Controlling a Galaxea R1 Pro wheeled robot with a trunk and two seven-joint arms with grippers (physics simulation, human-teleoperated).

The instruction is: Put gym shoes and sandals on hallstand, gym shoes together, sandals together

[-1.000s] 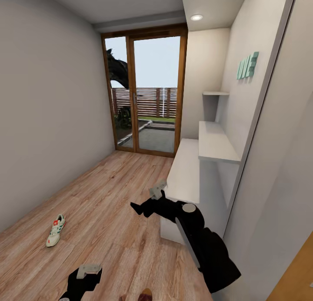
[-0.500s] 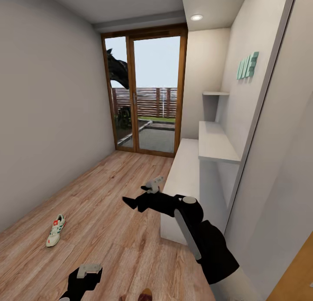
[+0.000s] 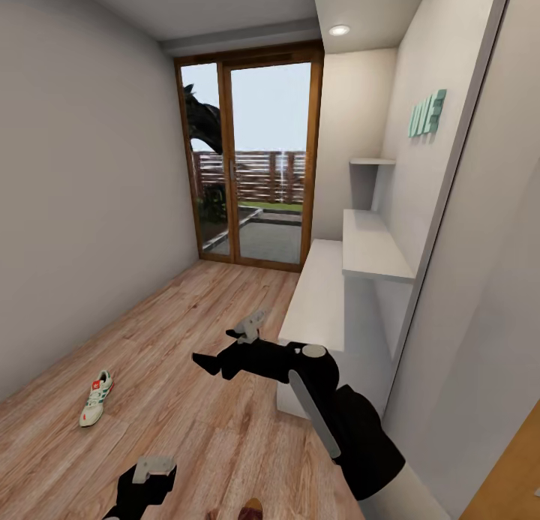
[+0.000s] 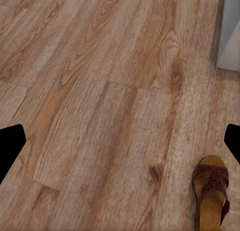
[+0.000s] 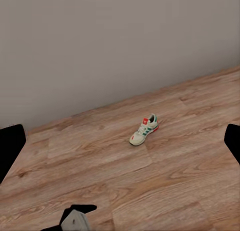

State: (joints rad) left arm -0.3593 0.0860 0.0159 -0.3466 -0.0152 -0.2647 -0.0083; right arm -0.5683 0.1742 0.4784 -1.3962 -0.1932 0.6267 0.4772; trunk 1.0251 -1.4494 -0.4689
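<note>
Right gripper [image 3: 206, 362] wide open, empty; sneaker [image 3: 96, 398] on floor [image 3: 187, 310] well apart. Left gripper [image 4: 120, 146] open, sandal [image 4: 212, 197] near.

The right arm keeps swinging away from the hallstand [image 3: 319, 295] and out over the corridor floor [image 3: 172, 332], its elbow sliding leftward with it in the head view. The right gripper [image 3: 204, 362] has travelled left and a little lower, and its fingers now point toward the side of the corridor where the gym shoe [image 3: 96, 398] lies.
</note>
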